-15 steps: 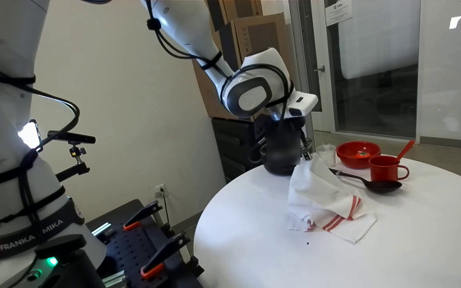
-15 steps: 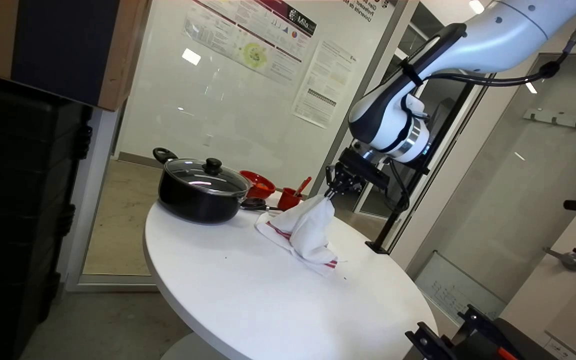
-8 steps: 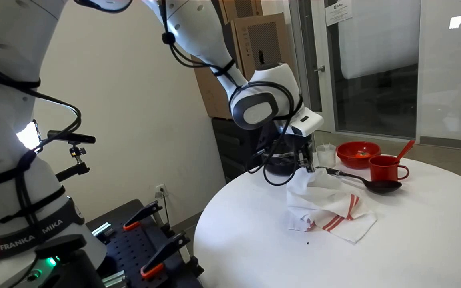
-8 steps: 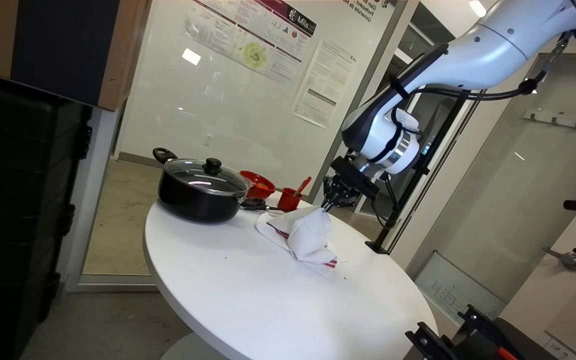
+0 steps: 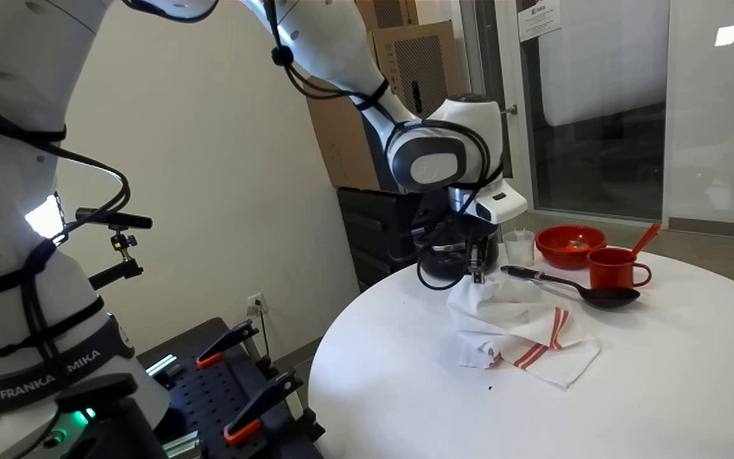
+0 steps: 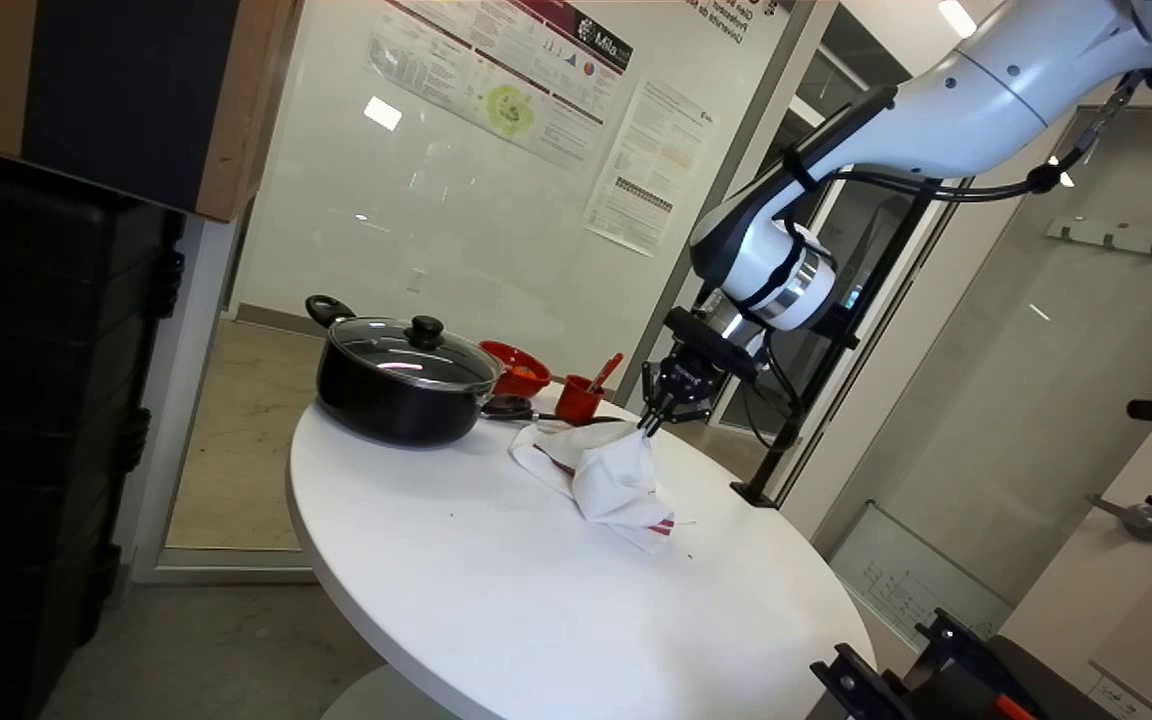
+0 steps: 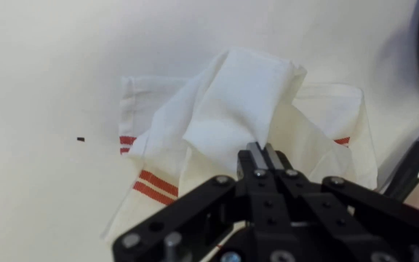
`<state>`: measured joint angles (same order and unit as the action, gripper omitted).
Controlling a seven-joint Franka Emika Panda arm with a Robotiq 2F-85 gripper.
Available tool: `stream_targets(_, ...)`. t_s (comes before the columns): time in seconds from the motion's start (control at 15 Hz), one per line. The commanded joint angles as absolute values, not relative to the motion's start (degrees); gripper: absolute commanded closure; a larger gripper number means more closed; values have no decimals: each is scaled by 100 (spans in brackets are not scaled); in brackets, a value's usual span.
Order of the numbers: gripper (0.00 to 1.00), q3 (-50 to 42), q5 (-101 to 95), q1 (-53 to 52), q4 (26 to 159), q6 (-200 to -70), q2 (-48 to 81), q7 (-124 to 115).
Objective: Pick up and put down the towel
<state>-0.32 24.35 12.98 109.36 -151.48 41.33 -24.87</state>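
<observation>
The white towel with red stripes (image 5: 520,328) lies crumpled on the round white table, with one part pulled up into a peak. It also shows in an exterior view (image 6: 618,485) and in the wrist view (image 7: 242,94). My gripper (image 7: 263,147) is shut on the peak of the towel, and the cloth runs in between its fingertips. In both exterior views the gripper (image 5: 478,279) (image 6: 649,428) points down at the towel's peak, low over the table. Most of the towel rests on the table; its underside is hidden.
A black ladle (image 5: 603,297) lies close beside the towel. A red mug (image 5: 610,269) with a red utensil, a red bowl (image 5: 568,250) and a clear cup (image 5: 520,247) stand behind it. A black lidded pot (image 6: 401,400) stands near the table's edge (image 6: 376,630).
My gripper has come down with the towel, and the raised cloth has sunk and folded over. The hand has turned more upright. The ladle's handle shows more.
</observation>
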Motion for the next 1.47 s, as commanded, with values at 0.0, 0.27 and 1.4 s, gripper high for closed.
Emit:
stream_targets(0.0,100,-361,2508,1302,9546,-13658,4951,-3108)
stream_targets(0.27,100,-653,2690,1257,8576,-13204,5724,-4224)
stream_targets(1.4,100,-1184,2448,808,8518,-12817,5921,-7761)
